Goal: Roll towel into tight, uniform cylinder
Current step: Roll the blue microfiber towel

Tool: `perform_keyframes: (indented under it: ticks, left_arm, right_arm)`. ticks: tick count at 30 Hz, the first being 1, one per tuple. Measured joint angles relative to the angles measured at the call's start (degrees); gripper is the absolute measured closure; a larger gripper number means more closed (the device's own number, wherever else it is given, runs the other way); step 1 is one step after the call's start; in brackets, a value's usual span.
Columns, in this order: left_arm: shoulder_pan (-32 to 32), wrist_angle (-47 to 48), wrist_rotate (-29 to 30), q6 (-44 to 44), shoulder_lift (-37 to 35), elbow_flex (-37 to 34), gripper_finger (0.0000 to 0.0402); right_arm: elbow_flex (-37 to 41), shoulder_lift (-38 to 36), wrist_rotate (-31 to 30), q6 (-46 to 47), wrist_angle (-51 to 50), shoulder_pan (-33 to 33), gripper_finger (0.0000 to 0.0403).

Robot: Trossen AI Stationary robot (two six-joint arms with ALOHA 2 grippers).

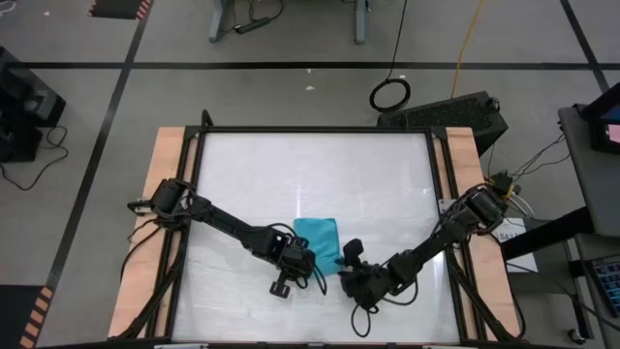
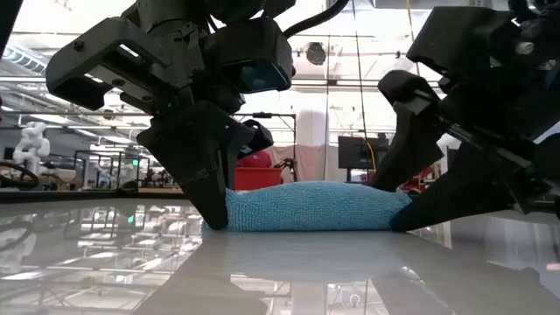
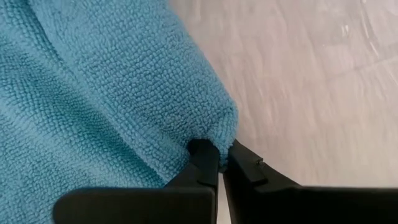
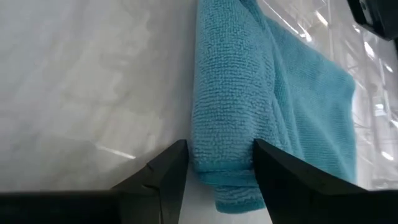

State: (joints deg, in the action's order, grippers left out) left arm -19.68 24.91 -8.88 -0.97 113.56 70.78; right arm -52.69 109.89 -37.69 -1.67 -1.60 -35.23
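Observation:
The turquoise towel [image 1: 318,237] lies on the white tabletop [image 1: 252,184], its near edge folded over into a thick roll [image 2: 311,207] that rests on the table. My left gripper [image 1: 298,258] is shut on the roll's left end. My right gripper [image 4: 221,144] is open at the roll's right end [image 4: 217,149], one finger on each side of it. In the low view both grippers reach down to the table, one at each end of the roll. My left gripper pinches the rounded corner [image 3: 216,135] at the left end of the towel's roll between its two fingertips. Its fingers [image 2: 210,197] come steeply down from above. The towel stays on the table and is slack; how many layers are held does not show. My right gripper straddles the roll's right end; I cannot tell whether its fingers [image 4: 264,168] touch the cloth.
The tabletop is framed by a black rail [image 1: 315,130] with wooden side boards [image 1: 165,204]. Bare white surface stretches far of the towel and to both sides. Cables and a black case [image 1: 455,111] lie on the floor beyond the table.

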Motion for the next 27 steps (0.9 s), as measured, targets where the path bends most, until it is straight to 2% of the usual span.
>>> perform_keyframes:
  ticks: [3,6,13,16,21,24,27]
  left_arm:
    - [0.0,0.0,-0.1,0.1,0.0,0.0,0.0391]
    - [0.0,0.1,-0.1,0.4,0.0,0.0,0.0391]
    - [0.0,0.0,-0.1,1.3,0.0,0.0,0.0391]
    - [-0.1,0.2,0.0,0.5,-0.5,-0.1,0.0391]
    - [-0.1,0.2,-0.2,-1.5,-3.0,-0.2,0.0391]
    - [0.0,-1.2,-2.0,-3.1,-4.8,0.0,0.0391]
    - [0.5,-1.3,-4.6,-5.1,-5.3,0.0,0.0391]
  right_arm:
    - [1.2,0.0,1.5,-0.1,2.7,0.6,0.0235]
    - [1.9,0.1,2.1,0.7,3.3,1.0,0.0259]
    - [4.0,0.0,6.6,9.2,4.7,2.5,0.0373]
    - [4.3,-0.9,9.3,13.4,4.4,2.7,0.0392]
    - [4.4,-4.9,20.3,19.6,3.9,2.9,0.0385]
    - [4.5,-7.4,29.2,22.2,3.6,3.4,0.0391]
    - [4.5,-9.1,34.6,24.8,3.6,4.2,0.0394]
